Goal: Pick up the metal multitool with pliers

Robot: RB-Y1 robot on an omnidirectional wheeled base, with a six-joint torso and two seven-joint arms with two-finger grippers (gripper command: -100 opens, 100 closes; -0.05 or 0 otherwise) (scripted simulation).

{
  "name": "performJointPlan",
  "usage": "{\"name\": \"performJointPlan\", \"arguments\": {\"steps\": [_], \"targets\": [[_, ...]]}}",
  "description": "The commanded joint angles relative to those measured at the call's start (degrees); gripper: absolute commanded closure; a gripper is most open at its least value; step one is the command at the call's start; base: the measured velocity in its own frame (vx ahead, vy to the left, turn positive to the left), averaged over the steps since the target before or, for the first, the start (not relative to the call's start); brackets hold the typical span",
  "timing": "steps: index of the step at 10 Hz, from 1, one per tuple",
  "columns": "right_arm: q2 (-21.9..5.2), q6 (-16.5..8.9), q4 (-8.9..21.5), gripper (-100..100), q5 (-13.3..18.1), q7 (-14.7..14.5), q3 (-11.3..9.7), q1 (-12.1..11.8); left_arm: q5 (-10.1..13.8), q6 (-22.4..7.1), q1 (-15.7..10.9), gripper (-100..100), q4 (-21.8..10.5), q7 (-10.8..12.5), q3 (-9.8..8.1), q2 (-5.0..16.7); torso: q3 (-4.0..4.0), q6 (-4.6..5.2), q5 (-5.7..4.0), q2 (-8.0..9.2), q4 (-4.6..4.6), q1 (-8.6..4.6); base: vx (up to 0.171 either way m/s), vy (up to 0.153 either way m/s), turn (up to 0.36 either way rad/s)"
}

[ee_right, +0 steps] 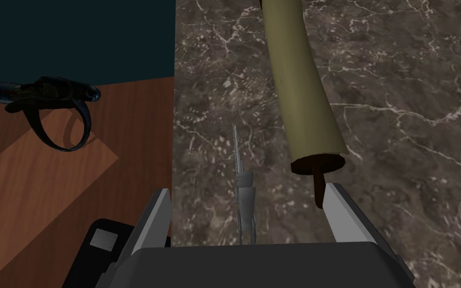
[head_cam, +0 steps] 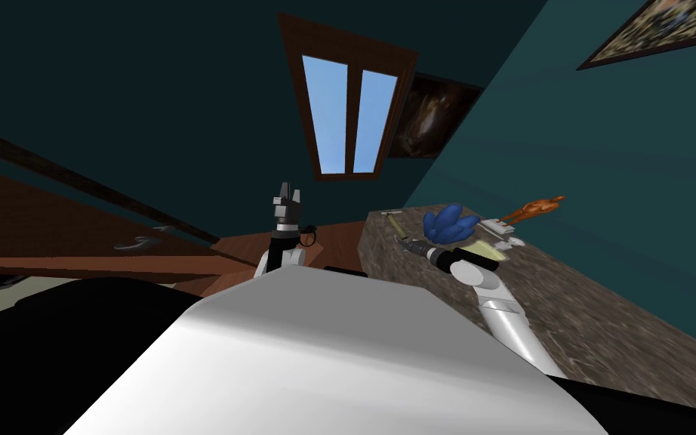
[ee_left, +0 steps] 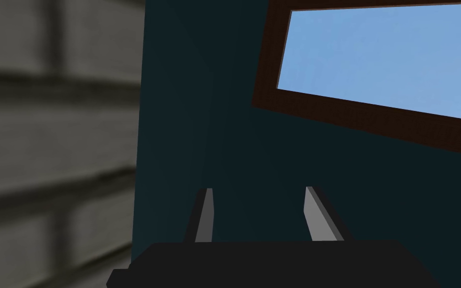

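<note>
Now: right gripper spread wide over the multitool.
Right arm stretches forward and low along the marble counter, one finger on each side of the slim grey multitool without touching it. It lies near the counter's edge, just beside the end of an olive rolling pin. Left arm stands raised, left gripper fingers apart.

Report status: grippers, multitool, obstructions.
Left gripper open, pointing upward. Right gripper open, fingers straddling slim grey metal multitool on dark marbled counter. Olive cylinder with brown handle close beside one finger.
</note>
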State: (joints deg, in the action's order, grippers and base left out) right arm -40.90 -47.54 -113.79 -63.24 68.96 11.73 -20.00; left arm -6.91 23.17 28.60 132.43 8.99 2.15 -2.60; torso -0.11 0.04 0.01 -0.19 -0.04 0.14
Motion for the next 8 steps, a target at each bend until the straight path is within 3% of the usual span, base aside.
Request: {"name": "performJointPlan", "arguments": {"steps": [1,8], "targets": [[1.2,-1.4,0.6,-100,-0.5,-2.1,0.9,0.4,0.0,0.0,0.0,0,0.0,0.0,0.0,0.0,0.0,0.0,0.0,0.0,0.0,0.0,0.043,0.029,-0.043],[8.4,-8.5,3.8,-100,-3.0,-12.9,5.9,2.8,0.0,0.0,0.0,0,0.0,0.0,0.0,0.0,-0.04,0.0,0.01,-0.06,-0.02,0.04,0.047,0.033,-0.064]]}}
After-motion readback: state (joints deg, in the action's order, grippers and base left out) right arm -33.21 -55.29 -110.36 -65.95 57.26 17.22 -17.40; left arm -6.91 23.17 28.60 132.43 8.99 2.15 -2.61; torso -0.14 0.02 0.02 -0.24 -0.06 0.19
